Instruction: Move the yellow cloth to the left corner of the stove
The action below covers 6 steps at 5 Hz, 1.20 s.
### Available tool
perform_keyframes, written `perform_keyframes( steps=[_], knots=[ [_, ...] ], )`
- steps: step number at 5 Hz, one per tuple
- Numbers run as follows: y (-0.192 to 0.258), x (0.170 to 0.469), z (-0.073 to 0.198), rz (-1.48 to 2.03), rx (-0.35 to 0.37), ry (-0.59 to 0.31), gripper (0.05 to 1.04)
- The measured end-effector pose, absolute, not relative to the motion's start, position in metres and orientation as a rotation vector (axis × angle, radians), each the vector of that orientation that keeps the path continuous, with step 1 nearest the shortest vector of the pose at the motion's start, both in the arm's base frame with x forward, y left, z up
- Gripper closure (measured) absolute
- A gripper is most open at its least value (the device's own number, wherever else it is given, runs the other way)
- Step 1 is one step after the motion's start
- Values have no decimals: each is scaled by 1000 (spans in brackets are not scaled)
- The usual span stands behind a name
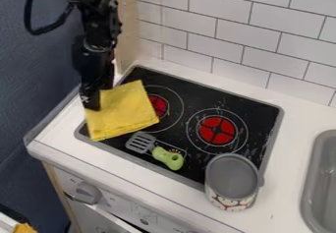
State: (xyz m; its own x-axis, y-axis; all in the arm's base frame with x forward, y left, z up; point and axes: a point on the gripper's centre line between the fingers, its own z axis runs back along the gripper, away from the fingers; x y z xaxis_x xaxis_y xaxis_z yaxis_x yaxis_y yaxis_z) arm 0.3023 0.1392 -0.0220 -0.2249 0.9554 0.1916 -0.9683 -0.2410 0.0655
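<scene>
Nearest to us, at the bottom left, is a scrap of orange cloth (25,228), with a grey knob (86,192) beyond it on the white front below the surface (292,143). Farther in, we see the pot (233,177) standing upright at the near right corner of the stove (253,110), its grey inside facing up and a pattern around its outside. To its left lies the spatula (156,152), grey head pointing left, green handle towards the pot.

The yellow cloth (125,110) is spread over the left part of the stove, just beyond the spatula's head. It reaches over the left rim and partly overlaps the ring around the left burner (157,105); the right burner (216,130) is uncovered. At the cloth's left edge hangs the end effector (91,103), pointing down — whether it is released or clenched, we cannot tell. The sink (319,178) sits at our right, and behind everything rises the white tiled wall (203,18).
</scene>
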Motion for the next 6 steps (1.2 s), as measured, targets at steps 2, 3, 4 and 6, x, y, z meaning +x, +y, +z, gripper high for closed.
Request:
perform_keyframes(
  steps=[2, 3, 4, 6],
  knots=[
    [130, 290, -21, 1789, 197, -63, 83],
    [125, 290, -16, 1764, 162, -47, 84],
    [122, 297, 6, 1753, 127, -92, 85],
    [104, 308, 44, 1704, 51, -159, 85]
  ],
)
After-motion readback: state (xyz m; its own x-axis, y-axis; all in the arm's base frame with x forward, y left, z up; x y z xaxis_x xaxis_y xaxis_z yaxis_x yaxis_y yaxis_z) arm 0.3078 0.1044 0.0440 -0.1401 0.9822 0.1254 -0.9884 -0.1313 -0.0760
